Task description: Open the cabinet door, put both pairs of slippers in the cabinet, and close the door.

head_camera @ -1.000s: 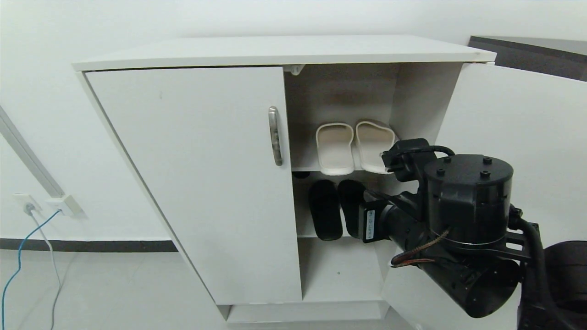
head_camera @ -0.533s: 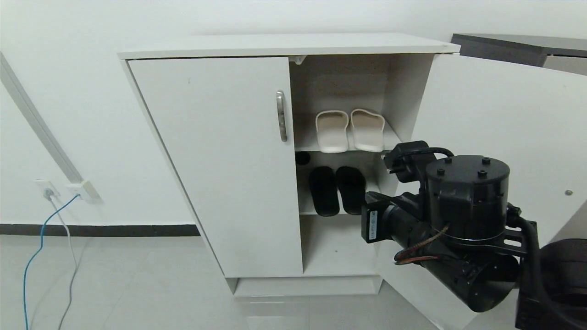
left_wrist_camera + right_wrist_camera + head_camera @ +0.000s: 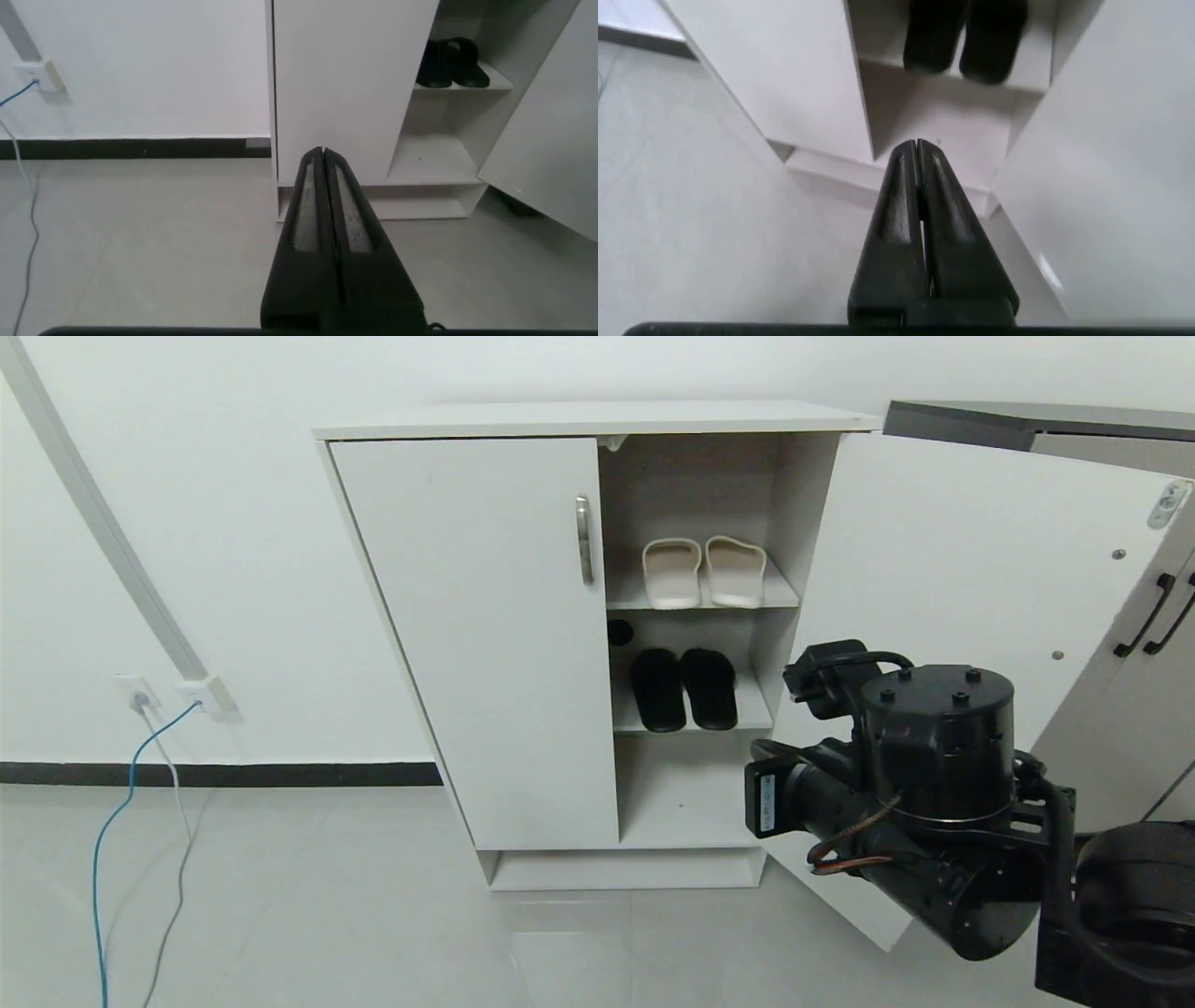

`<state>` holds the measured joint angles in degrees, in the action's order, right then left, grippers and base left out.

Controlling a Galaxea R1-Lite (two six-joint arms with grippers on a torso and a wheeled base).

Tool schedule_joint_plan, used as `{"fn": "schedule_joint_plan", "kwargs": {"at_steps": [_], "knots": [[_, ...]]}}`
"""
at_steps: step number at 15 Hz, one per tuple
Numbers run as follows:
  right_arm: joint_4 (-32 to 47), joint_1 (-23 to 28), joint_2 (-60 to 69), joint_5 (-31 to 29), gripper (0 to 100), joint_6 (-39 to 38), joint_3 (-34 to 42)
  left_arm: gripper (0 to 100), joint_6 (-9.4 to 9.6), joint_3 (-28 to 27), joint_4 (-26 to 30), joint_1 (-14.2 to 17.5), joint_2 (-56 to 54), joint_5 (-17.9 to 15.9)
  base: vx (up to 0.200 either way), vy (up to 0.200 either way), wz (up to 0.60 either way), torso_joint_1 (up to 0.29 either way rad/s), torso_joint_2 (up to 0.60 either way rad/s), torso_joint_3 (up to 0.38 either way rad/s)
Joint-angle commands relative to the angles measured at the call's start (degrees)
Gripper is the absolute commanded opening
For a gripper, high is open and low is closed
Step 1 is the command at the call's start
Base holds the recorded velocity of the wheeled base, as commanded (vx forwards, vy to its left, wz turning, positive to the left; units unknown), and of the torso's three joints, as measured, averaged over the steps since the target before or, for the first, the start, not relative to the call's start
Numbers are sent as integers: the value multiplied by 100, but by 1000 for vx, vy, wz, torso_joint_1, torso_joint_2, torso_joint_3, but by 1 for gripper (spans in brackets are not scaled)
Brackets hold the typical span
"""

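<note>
The head camera has drawn back over the last second, so the cabinet (image 3: 597, 418) now stands farther off with more floor (image 3: 327, 915) in front of it; the slippers lie on the same shelves as before, and the right arm (image 3: 934, 775) keeps its place low on the right of the head view.

The cabinet's left door (image 3: 485, 635) is closed, its metal handle (image 3: 584, 539) at the inner edge; the right door (image 3: 952, 569) is swung wide open. The white slippers (image 3: 702, 574) sit side by side on the upper shelf; the black slippers (image 3: 681, 689) sit side by side on the shelf below.

The head view also takes in the white pair, a wall socket (image 3: 140, 695) with a blue cable (image 3: 112, 821) trailing to the floor, and a grey cupboard (image 3: 1148, 644) behind the open door.

The left wrist view shows the left gripper (image 3: 322, 157) with its fingers pressed together and holding nothing, above the floor and well apart from the cabinet; beyond it stand the closed door (image 3: 350, 84) and the black pair (image 3: 453, 63).

The right wrist view shows the right gripper (image 3: 917, 147) likewise closed on nothing, near the cabinet's foot; the black pair (image 3: 965, 33) lies ahead of it, and the open door (image 3: 1102, 187) is beside it.
</note>
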<state>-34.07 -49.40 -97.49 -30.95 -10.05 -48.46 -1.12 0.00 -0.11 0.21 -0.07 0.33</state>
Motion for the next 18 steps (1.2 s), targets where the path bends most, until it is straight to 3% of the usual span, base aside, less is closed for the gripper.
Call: {"fn": "schedule_joint_plan", "kwargs": {"at_steps": [1, 18], "knots": [[-12, -9, -25, 1, 0, 3, 38, 0, -2, 0, 2, -3, 7, 11, 0, 0, 0, 0, 0, 0], [-64, 0, -42, -7, 0, 11, 56, 0, -11, 0, 2, 6, 7, 11, 0, 0, 0, 0, 0, 0]]}}
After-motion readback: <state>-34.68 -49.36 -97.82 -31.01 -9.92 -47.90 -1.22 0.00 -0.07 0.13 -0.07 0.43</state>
